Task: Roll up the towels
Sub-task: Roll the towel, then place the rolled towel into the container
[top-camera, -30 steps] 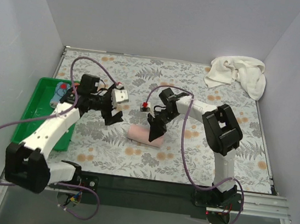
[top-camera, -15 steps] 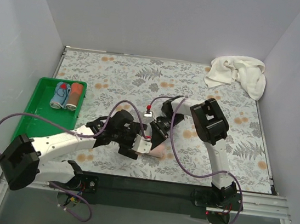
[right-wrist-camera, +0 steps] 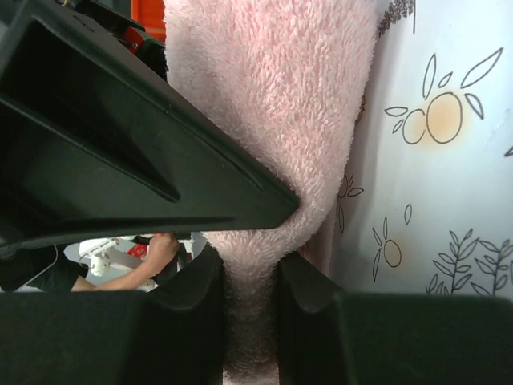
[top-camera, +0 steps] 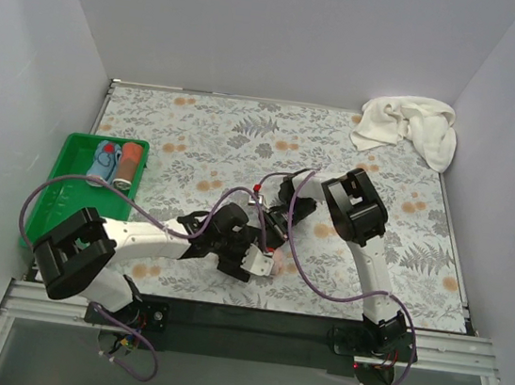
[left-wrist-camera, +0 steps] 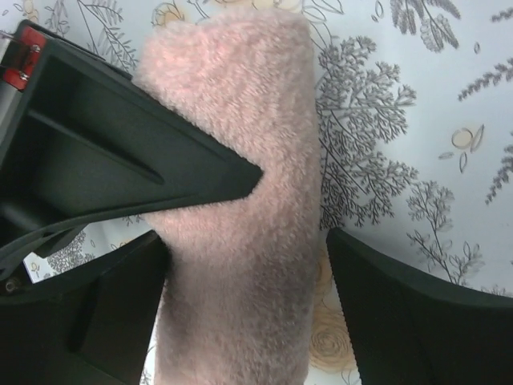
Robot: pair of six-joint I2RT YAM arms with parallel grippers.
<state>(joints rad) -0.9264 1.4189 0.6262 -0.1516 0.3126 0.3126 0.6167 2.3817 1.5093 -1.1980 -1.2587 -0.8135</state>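
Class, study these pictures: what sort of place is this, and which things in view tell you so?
Probably a robot test cell, not a home: plain white walls box in a floral-covered table, and the left arm and right arm are bolted at its near edge.

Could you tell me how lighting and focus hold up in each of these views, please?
Top external: even, diffuse light, soft shadows, sharp throughout, the white towel with its folds still readable. Left wrist: the floral table print is crisp, the pink towel softer toward the bottom edge. Right wrist: the right claw's fingers are near-black with little detail, and the pink towel blurs between them.
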